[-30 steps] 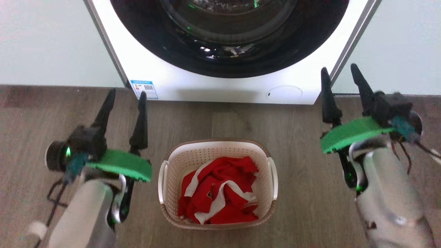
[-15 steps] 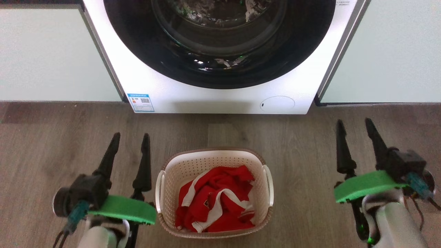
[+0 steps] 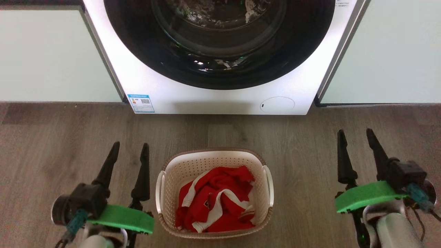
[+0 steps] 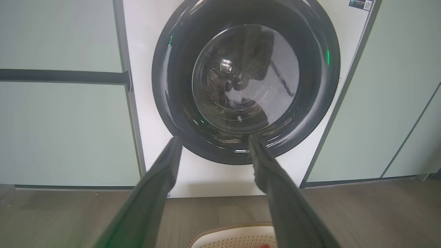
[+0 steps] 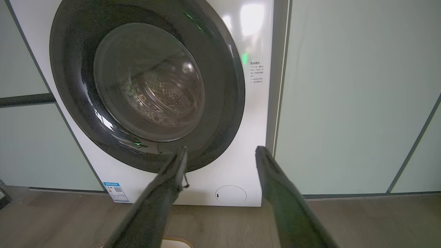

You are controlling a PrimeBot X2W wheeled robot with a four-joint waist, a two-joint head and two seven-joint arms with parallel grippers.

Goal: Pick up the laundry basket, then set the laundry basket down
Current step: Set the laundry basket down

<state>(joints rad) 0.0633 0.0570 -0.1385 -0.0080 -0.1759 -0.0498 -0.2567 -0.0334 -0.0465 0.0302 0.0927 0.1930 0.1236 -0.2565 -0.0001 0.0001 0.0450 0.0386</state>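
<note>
Ahead of me stands the white front-loading washing machine (image 3: 213, 100) with its dark round door, on the wood-look floor (image 3: 51, 137). The laundry basket (image 3: 206, 163) sits on that floor between my 2 arms, near the front of the machine, with a red-and-white garment (image 3: 215, 199) bunched inside. My left gripper (image 3: 131, 144) hovers well above and to the left of the basket's left handle. My right gripper (image 3: 355, 131) is well apart on the other side. Both have their 2 fingers spread and hold nothing.
</note>
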